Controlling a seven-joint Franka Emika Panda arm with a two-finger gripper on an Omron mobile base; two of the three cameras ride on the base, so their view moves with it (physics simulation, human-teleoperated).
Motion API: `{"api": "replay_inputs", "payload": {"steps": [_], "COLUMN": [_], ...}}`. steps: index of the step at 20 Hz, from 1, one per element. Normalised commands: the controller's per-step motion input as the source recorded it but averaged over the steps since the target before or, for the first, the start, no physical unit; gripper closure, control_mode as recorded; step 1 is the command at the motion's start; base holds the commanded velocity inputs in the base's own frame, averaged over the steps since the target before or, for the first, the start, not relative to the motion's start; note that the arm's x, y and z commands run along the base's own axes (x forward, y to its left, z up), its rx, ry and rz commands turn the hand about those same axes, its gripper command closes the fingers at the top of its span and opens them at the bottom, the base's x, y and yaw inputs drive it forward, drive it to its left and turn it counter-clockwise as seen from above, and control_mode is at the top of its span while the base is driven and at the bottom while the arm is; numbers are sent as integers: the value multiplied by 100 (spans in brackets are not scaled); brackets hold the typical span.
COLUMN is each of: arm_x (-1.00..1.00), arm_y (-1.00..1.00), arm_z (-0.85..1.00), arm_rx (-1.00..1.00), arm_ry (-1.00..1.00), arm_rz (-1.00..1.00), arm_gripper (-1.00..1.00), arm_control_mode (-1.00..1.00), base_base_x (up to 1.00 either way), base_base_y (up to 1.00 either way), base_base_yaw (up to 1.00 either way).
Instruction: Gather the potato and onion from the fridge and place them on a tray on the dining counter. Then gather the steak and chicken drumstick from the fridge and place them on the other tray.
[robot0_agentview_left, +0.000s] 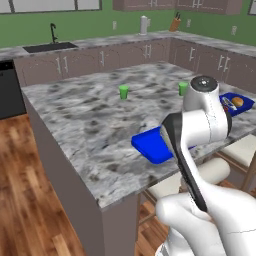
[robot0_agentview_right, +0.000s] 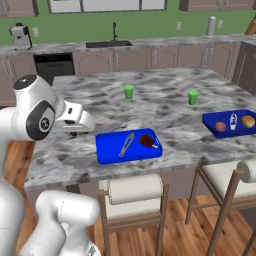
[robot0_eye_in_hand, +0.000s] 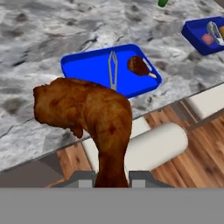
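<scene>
My gripper (robot0_eye_in_hand: 111, 178) is shut on the chicken drumstick (robot0_eye_in_hand: 87, 116), an orange-brown piece that stands up large between the fingertips in the hand view. In the right base view the gripper (robot0_agentview_right: 75, 132) hangs over the dining counter (robot0_agentview_right: 165, 107), just left of the near blue tray (robot0_agentview_right: 107, 150). The dark steak (robot0_agentview_right: 148, 141) lies in that tray (robot0_eye_in_hand: 83, 65) beside silver tongs (robot0_eye_in_hand: 113, 70). The far blue tray (robot0_agentview_right: 210, 120) holds a tan potato (robot0_agentview_right: 247, 120) and a reddish onion (robot0_agentview_right: 220, 126). The fridge is out of view.
Two green cups (robot0_agentview_right: 129, 91) (robot0_agentview_right: 193, 97) stand on the counter behind the trays. Cushioned stools (robot0_agentview_right: 135, 190) (robot0_agentview_right: 232, 175) line the near edge. Wall counters with a sink (robot0_agentview_right: 107, 44) run along the back.
</scene>
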Motion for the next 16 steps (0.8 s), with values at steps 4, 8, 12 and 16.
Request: {"api": "replay_inputs", "payload": {"steps": [4,8,12,16], "arm_x": [43,30,28,45], "arm_y": [-2,-11,-20,0], "arm_z": [-47,-44,-40,-35], "arm_rx": [0,0,1,0], "arm_ry": [0,0,0,0], "arm_rz": [0,-4,-7,-4], "arm_gripper": [100,100,100,100], "arm_control_mode": [-100,-100,-100,-100], "base_base_x": [0,0,0,0], "base_base_y": [0,0,0,0], "base_base_yaw": [0,0,0,0]}}
